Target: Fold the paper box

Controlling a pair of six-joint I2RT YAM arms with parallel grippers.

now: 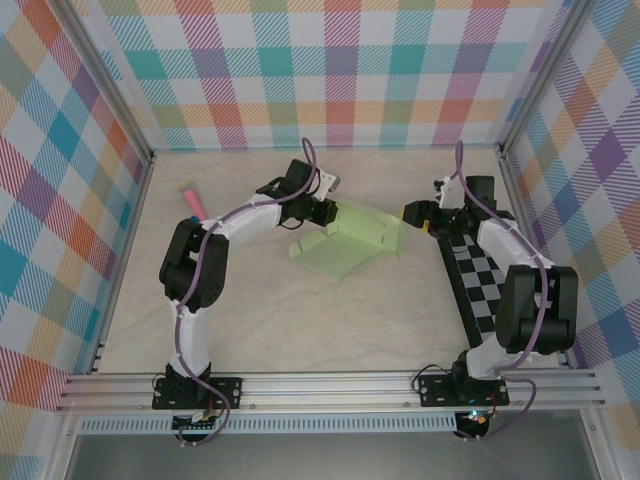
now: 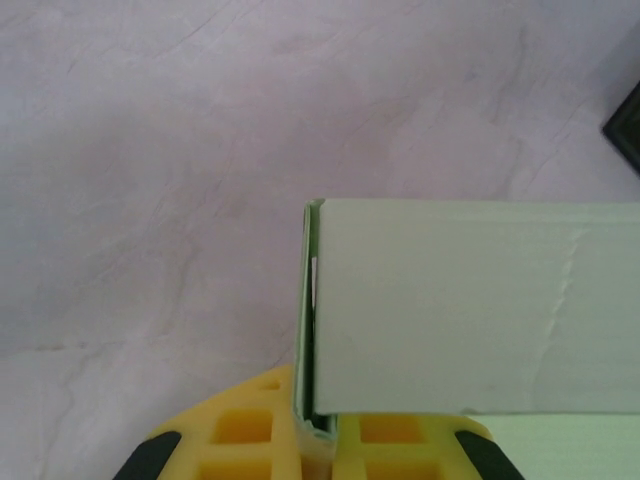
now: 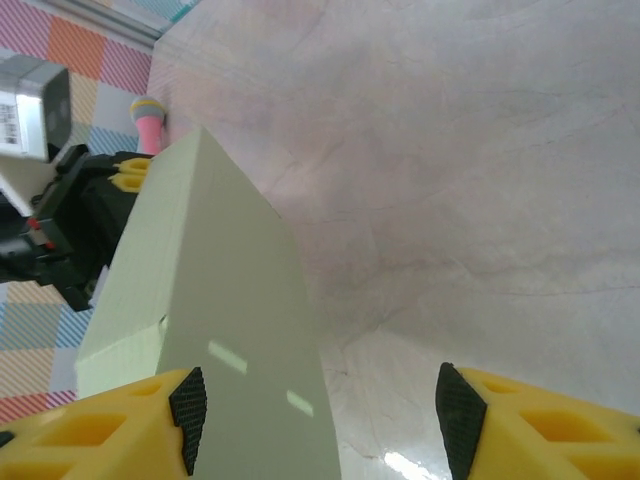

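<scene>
Yellow fingers [image 2: 240, 440] of your left gripper [image 2: 320, 445] sit closest to the lens. They are closed on a thin upright wall of the paper box [image 2: 470, 310]. The card edge rises straight out of the pinch, and a broad panel spreads away to one side of the jaws. Judgement: this grip serves as an anchor, keeping one wall raised while the far side is worked.

Your right gripper [image 3: 315, 410] has its jaws apart and holds nothing. A tall pale-green panel rises just inside one black pad [image 3: 188, 405]. The other pad stands well clear, with bare table between them. Judgement: it is placed to press or close on that panel and bring it square to the pinched wall.

From overhead, the box lies between the two sets of jaws, part-formed. One wall is up and a flap lies flat on the near side. Judgement: the fold is unfinished.

Surface: a pale marbled tabletop [image 1: 300, 320], smooth, with a slight sheen close to the right jaws. Thin card may slide on it if pushed without the anchor.

A checkered board [image 1: 480, 285] lies behind the right jaws, under that arm. A pink stick [image 1: 192, 200] rests well outside the left jaws, near the wall. Plaid panels [image 1: 330, 70] enclose three sides, and an aluminium rail [image 1: 330, 385] carries both bases.
</scene>
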